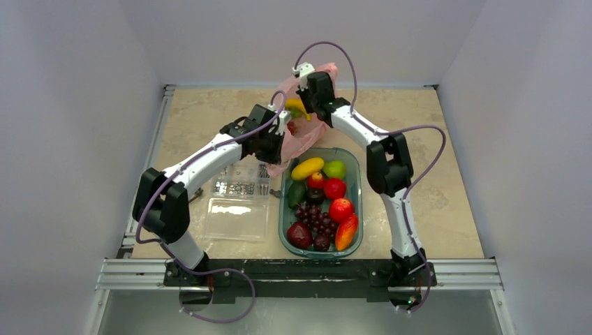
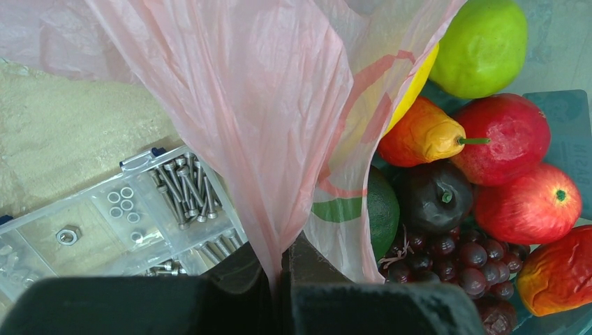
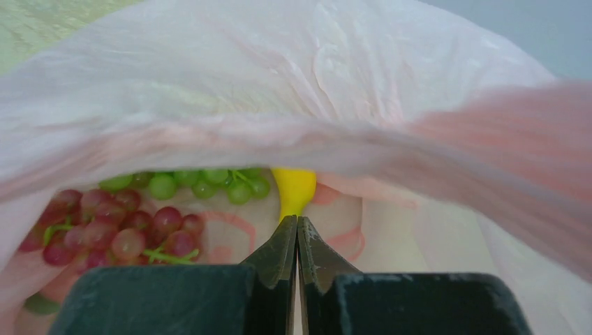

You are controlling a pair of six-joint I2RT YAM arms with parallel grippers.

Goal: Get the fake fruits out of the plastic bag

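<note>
The pink plastic bag (image 1: 307, 136) hangs lifted at the back centre, its lower end draped over the far end of the green tray (image 1: 357, 183). My left gripper (image 1: 278, 139) is shut on a fold of the bag (image 2: 279, 118), pinched between the jaws (image 2: 279, 255). My right gripper (image 1: 308, 105) is shut at the bag's mouth (image 3: 314, 132), with nothing showing between the fingers (image 3: 297, 222). Inside the bag lie a yellow banana (image 3: 294, 190), green grapes (image 3: 202, 184) and reddish grapes (image 3: 119, 227). The banana also shows from above (image 1: 297, 106).
The tray holds several fruits: a yellow oval fruit (image 1: 307, 167), a green apple (image 2: 482, 45), a red apple (image 2: 499, 139), a dark plum (image 2: 433, 195), dark purple grapes (image 2: 447, 258) and an orange-red mango (image 1: 346, 232). A clear box of screws (image 1: 241, 183) lies to the tray's left.
</note>
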